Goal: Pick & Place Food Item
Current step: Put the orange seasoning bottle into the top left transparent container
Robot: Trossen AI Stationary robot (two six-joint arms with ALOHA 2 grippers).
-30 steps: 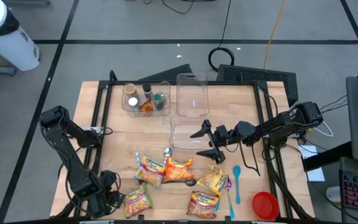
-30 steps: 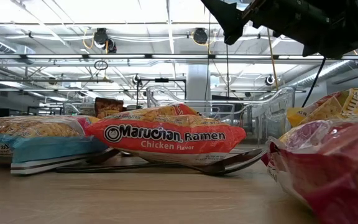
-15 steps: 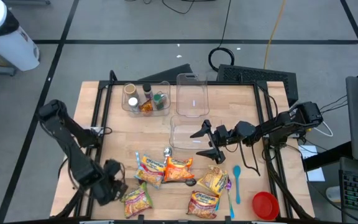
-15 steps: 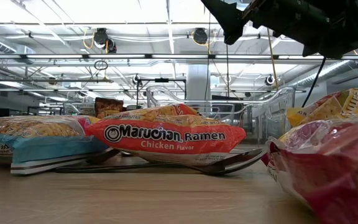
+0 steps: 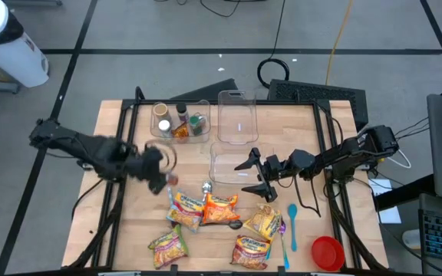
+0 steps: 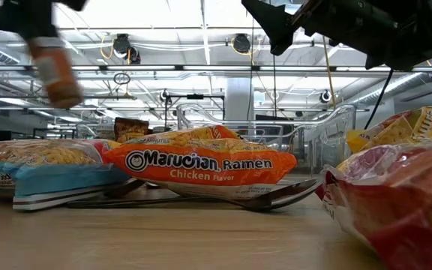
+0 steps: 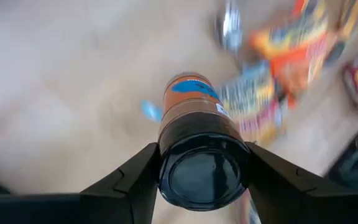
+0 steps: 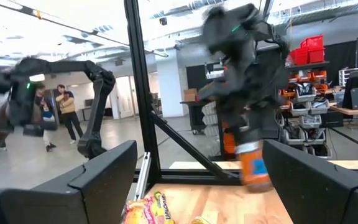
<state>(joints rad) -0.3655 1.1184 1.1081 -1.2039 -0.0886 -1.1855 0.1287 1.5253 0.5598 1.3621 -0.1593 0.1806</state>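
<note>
- The left gripper (image 5: 159, 170) hangs over the left half of the desk (image 5: 298, 138), above bare wood, with its arm reaching in from the desk's left edge.
- Its fingers (image 7: 129, 177) are clamped on either side of a dark-capped spice jar (image 7: 197, 143) with an orange body and a blue label patch (the cap faces the wrist camera); in the low view the same jar (image 6: 55, 71) hangs in the air, clear of the desk top.
- Behind the gripper, toward the far edge, a clear bin (image 5: 179, 123) holds several small jars and bottles.
- Nearer the front, ramen packets lie in a loose cluster: a yellowish packet (image 5: 169, 245) at the front left, then a blue-edged packet (image 5: 184, 207) touching an orange Maruchan chicken packet (image 5: 219, 211).
- A metal spoon (image 5: 206, 187) lies just behind those two packets.
- Mid-desk, an empty clear container (image 5: 237, 115) sits by the far edge, and a second clear container (image 5: 225, 161) sits nearer the centre.
- The right gripper (image 5: 250, 175) hovers just right of that second container, its fingers spread wide and holding nothing; the arm stretches in from the right edge.
- In front of it lie two more packets, a yellow one (image 5: 265, 222) and a reddish one (image 5: 250, 251).
- A blue spoon (image 5: 291, 215) and a purple-headed utensil (image 5: 284, 239) lie just right of them, and a red bowl (image 5: 328, 253) sits at the front right corner.
</note>
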